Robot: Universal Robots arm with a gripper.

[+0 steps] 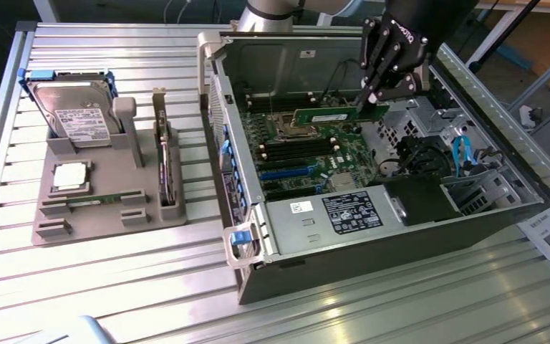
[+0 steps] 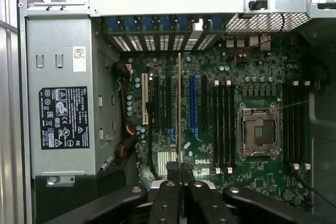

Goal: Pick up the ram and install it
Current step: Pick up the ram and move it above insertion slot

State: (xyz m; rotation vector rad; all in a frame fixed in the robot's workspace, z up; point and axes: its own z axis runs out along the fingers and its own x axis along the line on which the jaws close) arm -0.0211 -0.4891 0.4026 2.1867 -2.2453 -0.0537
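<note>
Over the motherboard (image 1: 299, 154), downturned pincer (image 1: 371, 100) clamps the ram (image 1: 328, 115).

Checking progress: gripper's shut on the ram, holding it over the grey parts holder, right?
Not the holder. The gripper is shut on the ram, holding it over the motherboard inside the open case; the exterior view shows it.

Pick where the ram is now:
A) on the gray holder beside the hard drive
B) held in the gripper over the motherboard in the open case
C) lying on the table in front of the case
B: the gripper is shut on the ram, holding it over the motherboard inside the case.
</note>
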